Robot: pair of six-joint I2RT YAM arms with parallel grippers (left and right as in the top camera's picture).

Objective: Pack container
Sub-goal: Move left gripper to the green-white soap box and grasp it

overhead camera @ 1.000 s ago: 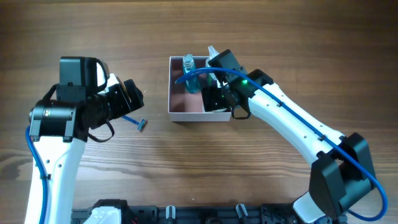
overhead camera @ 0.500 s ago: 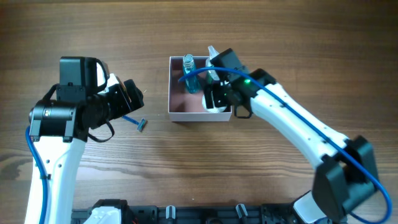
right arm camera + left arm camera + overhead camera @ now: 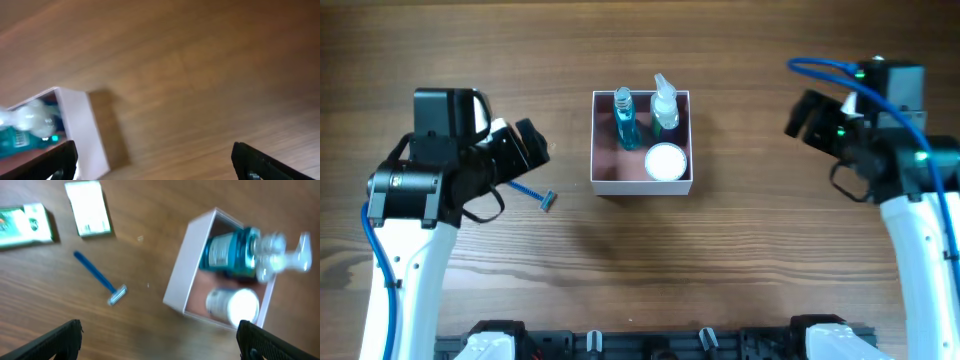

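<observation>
Packing the container (image 3: 618, 165) looks partway done; the razor (image 3: 532, 192) left of it wants grasping next, both jaws gaping empty.

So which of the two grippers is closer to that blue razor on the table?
Left. The left gripper hangs close by the blue razor, open and empty. The right gripper is far off, on the other side of the container, also open.

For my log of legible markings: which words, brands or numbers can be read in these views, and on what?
None can be read.
Flat green-and-white packet: print blurred.
Flat white packet: print blurred.
Label on the teal plastic bottle in the white-walled square container: blurred.
</observation>
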